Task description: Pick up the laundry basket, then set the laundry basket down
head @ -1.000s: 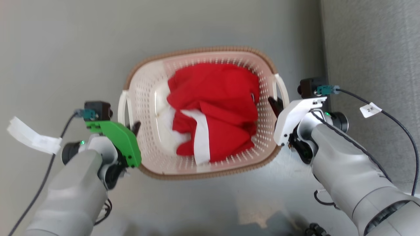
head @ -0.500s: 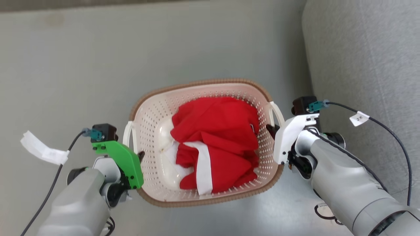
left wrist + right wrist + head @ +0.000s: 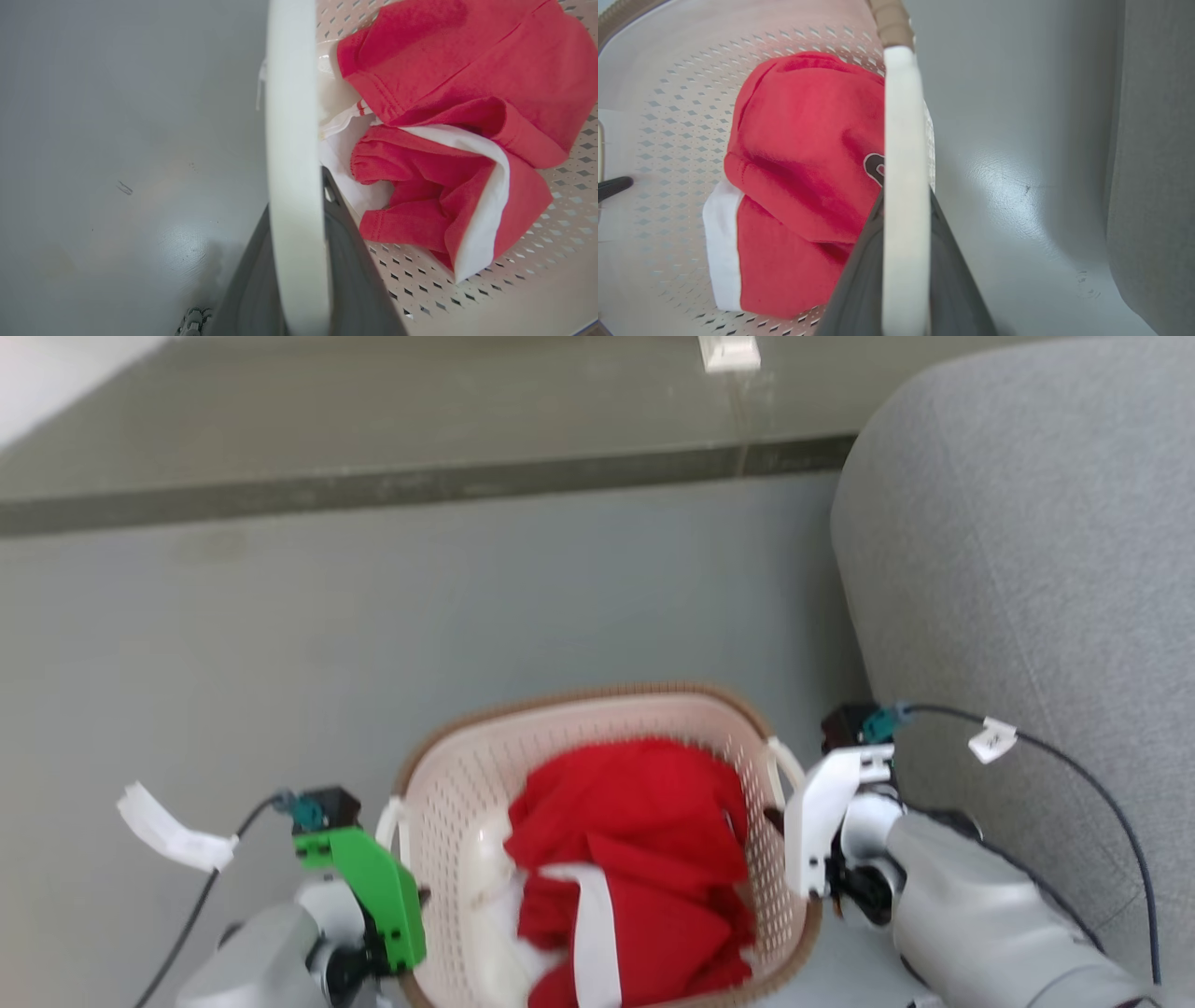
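Grey sofa (image 3: pixel 1027 569) flanks right claw (image 3: pixel 775 819); it and left claw (image 3: pixel 422 896) clamp laundry basket (image 3: pixel 579 703).

head camera overhead; wrist cameras close, opposite sides of laundry basket (image 3: pixel 446 835)

Both arms spread wide, my left claw (image 3: pixel 420 897) and right claw (image 3: pixel 774 819) each pinching a laundry basket (image 3: pixel 579 695) handle.

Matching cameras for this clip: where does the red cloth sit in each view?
Head view: red cloth at bottom centre, inside the basket.
Left wrist view: upper right, right of the left handle.
Right wrist view: centre left, left of the right handle.
Shared landmark: the cloth's white band.
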Motion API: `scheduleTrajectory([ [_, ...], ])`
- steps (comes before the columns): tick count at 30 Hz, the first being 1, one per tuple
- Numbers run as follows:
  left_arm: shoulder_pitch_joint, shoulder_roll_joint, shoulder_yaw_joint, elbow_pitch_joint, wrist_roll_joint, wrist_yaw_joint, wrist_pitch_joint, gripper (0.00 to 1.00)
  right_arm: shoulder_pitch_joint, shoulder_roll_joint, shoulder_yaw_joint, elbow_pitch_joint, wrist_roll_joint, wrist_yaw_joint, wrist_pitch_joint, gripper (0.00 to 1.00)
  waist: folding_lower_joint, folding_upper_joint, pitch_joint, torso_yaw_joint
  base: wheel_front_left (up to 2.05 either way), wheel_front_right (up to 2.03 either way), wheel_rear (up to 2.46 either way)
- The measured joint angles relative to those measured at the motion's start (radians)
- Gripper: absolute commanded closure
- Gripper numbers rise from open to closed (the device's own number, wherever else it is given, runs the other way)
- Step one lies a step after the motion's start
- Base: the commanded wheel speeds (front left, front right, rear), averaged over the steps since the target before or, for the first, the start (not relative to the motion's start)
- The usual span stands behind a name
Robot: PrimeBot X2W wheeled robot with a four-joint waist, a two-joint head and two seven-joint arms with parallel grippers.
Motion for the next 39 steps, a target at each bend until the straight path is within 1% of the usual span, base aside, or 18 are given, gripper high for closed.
scheduleTrajectory([
  [4, 0.041, -0.005, -0.009, 0.01, -0.02, 0.0, 0.031, 1.0, 0.04, -0.002, 0.021, -0.002, 0.018, 0.0, 0.036, 1.0, 0.0, 0.0, -0.057, 0.0, 0.0, 0.0, 0.0],
  [8, 0.05, -0.006, -0.016, 0.017, -0.029, 0.0, 0.051, 1.0, 0.047, -0.002, 0.029, -0.007, 0.034, 0.0, 0.056, 1.0, 0.0, 0.0, -0.103, -0.001, 0.0, 0.0, 0.0],
  [15, 0.051, -0.007, -0.024, 0.025, -0.045, 0.0, 0.077, 1.0, 0.051, -0.005, 0.048, -0.007, 0.044, -0.002, 0.091, 1.0, 0.0, 0.0, -0.148, -0.006, 0.0, 0.0, 0.0],
  [39, 0.051, -0.007, -0.028, 0.027, -0.053, 0.0, 0.084, 1.0, 0.046, -0.007, 0.07, -0.007, 0.071, -0.002, 0.098, 1.0, 0.0, 0.0, -0.132, -0.009, 0.0, 0.0, 0.0],
])
